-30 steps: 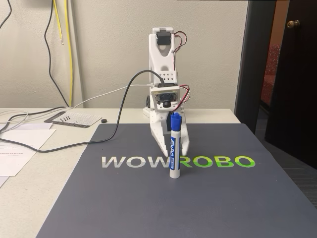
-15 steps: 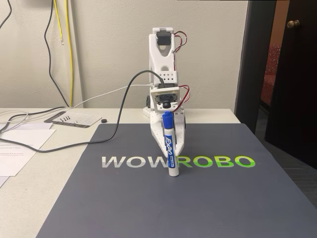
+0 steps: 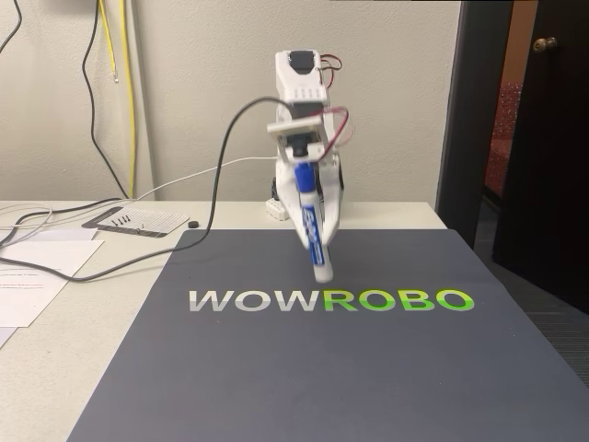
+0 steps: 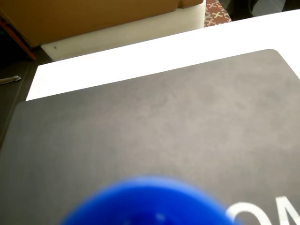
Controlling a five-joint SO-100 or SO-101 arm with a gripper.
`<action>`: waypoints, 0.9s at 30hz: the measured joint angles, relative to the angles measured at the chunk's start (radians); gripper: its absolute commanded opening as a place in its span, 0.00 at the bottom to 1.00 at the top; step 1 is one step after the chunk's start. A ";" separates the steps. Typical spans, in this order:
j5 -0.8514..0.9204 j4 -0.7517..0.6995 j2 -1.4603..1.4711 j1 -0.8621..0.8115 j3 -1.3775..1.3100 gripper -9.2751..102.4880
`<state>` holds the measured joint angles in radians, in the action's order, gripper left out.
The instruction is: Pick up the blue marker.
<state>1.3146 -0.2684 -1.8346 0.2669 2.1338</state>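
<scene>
The blue marker (image 3: pixel 311 221), white barrel with a blue label and blue cap, hangs tilted in the fixed view, cap up and lower end to the right. Its lower end is clear of the grey WOWROBO mat (image 3: pixel 276 368). My white gripper (image 3: pixel 322 241) is shut on the marker, fingers pointing down behind it, above the mat's far middle. In the wrist view the cap is a blurred blue blob (image 4: pixel 150 204) at the bottom edge, over the mat (image 4: pixel 140 122). The fingertips themselves are partly hidden by the barrel.
A black cable (image 3: pixel 216 184) runs from the arm down across the mat's far left corner. Papers (image 3: pixel 37 276) and a card with screws (image 3: pixel 138 221) lie on the table at left. A dark door (image 3: pixel 543 138) stands at right. The wrist view shows a cardboard box (image 4: pixel 93 14) past the table edge.
The marker stood upright on the mat inside the gripper; it has since been gripped, lifted off the mat and tilted as the arm rose.
</scene>
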 measured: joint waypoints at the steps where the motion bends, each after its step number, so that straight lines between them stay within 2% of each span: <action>1: -0.009 -0.032 -0.029 0.000 0.000 0.08; 12: -0.167 -0.379 -0.350 -0.029 -0.002 0.08; 27: -0.703 -0.793 -0.710 -0.012 -0.003 0.08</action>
<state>0.6121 -1.0615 -2.5449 0.2546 2.1307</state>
